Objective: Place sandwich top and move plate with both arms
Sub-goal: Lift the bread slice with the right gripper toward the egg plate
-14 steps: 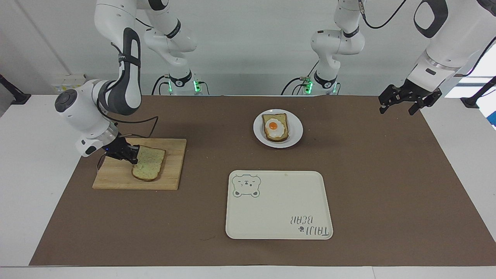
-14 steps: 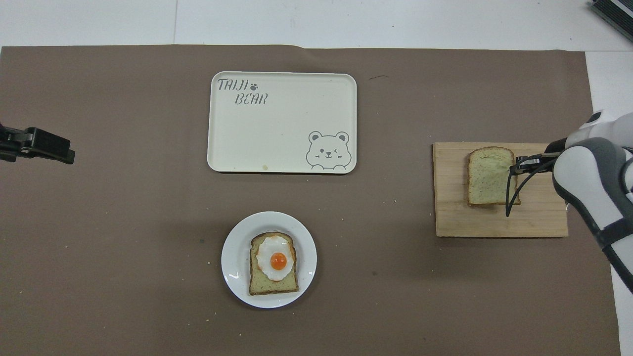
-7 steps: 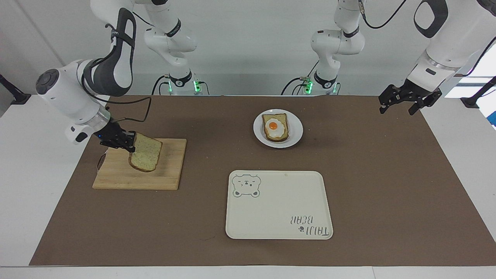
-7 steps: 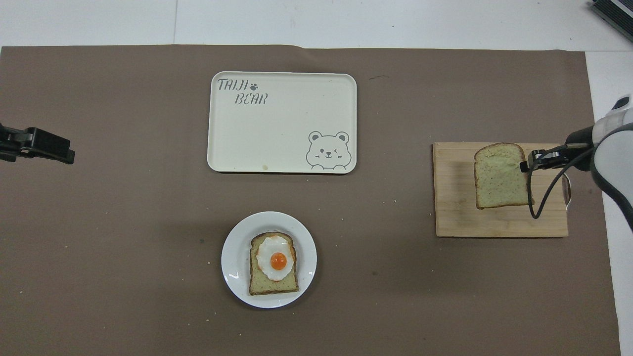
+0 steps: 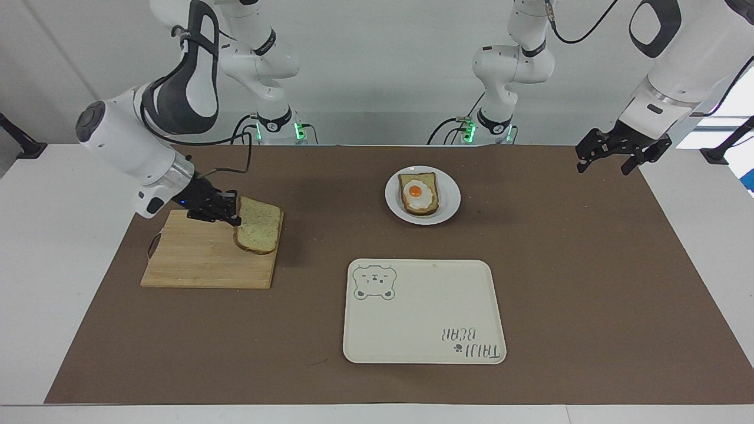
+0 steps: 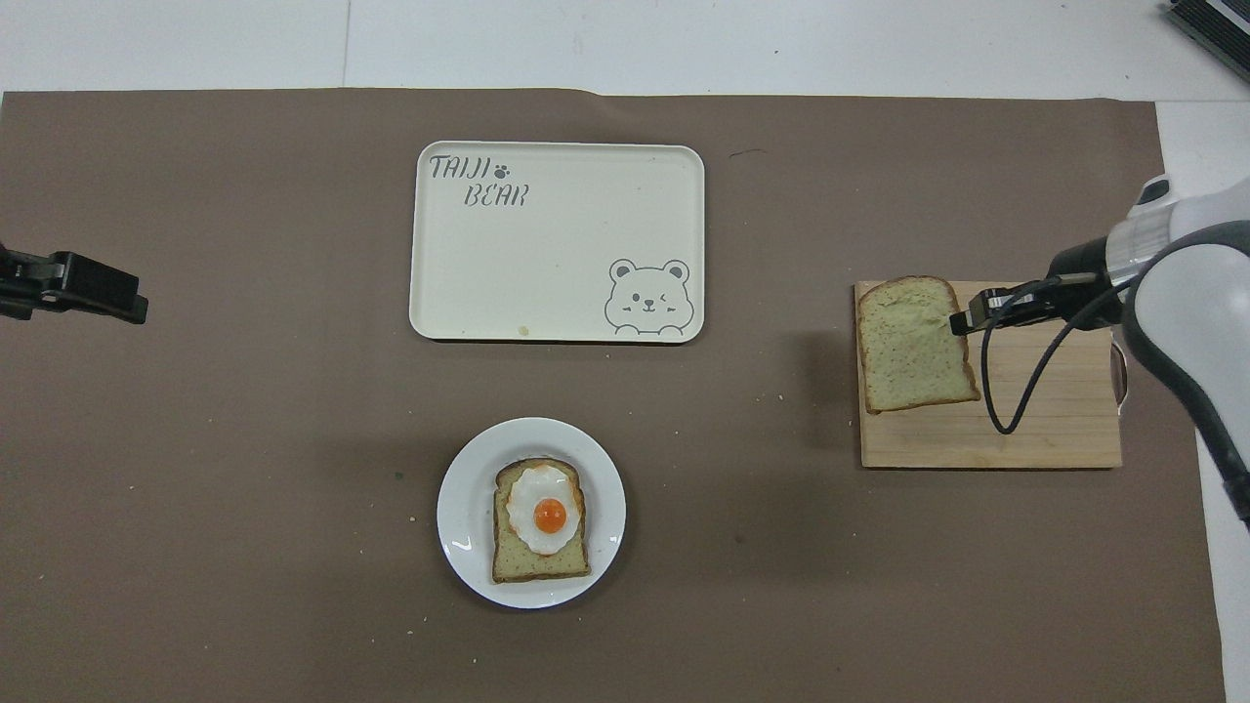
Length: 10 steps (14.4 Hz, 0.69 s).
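The only readable lettering is on the cream tray [image 6: 557,244]: "TAIJI BEAR" in grey outlined capitals, set on two lines in one corner (a small paw print sits after the first word). In the facing view the same words appear upside down. A winking bear face is drawn in the diagonally opposite corner. Nothing else carries legible text.

You have open brown mat between the wooden cutting board [image 5: 209,250] and the plate [image 5: 450,203], so the lifted sandwich top [image 5: 258,231] in the right gripper [image 5: 234,211] has nothing in its way toward 3 o'clock in the facing view. The cream tray [image 5: 424,311] lies at about 6 o'clock from the plate, off that line. The left gripper [image 5: 609,158] hangs over the mat's corner at the plate's 2 o'clock, with bare mat between.
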Motion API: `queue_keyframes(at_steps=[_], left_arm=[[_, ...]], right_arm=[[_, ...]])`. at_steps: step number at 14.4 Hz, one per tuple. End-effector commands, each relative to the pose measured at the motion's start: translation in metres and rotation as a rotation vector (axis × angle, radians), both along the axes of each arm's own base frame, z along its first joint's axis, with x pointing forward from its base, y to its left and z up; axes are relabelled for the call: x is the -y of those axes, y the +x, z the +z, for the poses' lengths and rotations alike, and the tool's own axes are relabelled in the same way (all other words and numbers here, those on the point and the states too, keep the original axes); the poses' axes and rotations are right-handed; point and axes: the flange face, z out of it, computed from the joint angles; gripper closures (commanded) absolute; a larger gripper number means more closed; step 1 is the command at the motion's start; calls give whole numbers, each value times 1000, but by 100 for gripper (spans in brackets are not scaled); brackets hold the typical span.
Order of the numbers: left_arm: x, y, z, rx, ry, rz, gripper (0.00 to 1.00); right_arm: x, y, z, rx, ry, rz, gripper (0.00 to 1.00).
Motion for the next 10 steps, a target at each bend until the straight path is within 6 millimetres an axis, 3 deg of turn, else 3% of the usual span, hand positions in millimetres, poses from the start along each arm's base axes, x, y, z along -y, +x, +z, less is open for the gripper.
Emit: queue_keyframes(at_steps=[1,5,10], left_arm=[[-2,-4,2,-11,-16,-9,0],[-3,-4,2,-11,-16,-7,0],[-2,-4,2,-10,-16,-9,0]], right_arm=[[-47,-3,6,-32,33,-13,100],[-122,-12,10,-52,43,14,100],[-195,-31,18,-89,66,-2,100]])
